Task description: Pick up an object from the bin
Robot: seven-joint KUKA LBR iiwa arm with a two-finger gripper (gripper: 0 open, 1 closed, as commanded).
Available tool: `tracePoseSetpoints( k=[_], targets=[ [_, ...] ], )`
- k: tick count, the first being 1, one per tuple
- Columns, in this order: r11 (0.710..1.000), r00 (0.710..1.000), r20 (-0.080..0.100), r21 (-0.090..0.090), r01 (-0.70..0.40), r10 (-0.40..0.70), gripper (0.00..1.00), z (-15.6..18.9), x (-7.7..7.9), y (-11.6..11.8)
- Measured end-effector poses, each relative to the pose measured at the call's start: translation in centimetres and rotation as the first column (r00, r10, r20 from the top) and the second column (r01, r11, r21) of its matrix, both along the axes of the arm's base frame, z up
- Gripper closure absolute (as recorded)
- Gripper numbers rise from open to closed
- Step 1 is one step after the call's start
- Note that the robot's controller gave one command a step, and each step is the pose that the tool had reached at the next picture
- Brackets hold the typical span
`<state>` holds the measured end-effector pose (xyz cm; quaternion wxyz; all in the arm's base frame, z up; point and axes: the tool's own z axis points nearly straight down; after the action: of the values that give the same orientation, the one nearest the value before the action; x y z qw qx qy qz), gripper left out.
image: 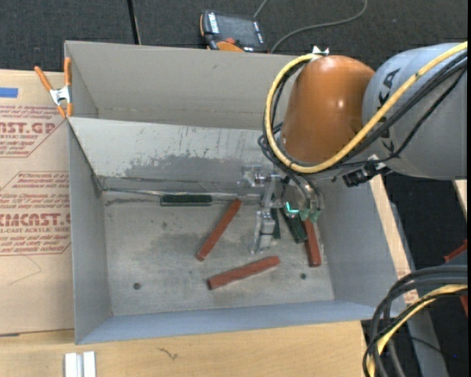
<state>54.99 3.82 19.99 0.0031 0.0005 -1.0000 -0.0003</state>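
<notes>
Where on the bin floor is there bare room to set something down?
The left half of the floor is bare, bordered by the dark green stick and slanted brown stick. Crowded on the right: gripper, lower brown stick, red stick.

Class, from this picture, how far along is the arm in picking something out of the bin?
Done: the pincer is down inside the bin, near its floor. In hand: it hangs between a slanted brown stick and a red stick at the right; nothing visibly gripped. Left: grasp one and lift it out.
</notes>
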Motion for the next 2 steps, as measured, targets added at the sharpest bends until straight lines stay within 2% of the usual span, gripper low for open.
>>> tracePoseSetpoints(
  k=[1, 2],
  targets=[
    [0.989, 0.989, 0.001, -0.001, 0.151, -0.151, 0.00, -12.9, 3.5, 1.0],
    [0.995, 0.995, 0.007, -0.002, 0.101, -0.101, 0.00, -13.0, 3.1, -2.2]
  ],
)
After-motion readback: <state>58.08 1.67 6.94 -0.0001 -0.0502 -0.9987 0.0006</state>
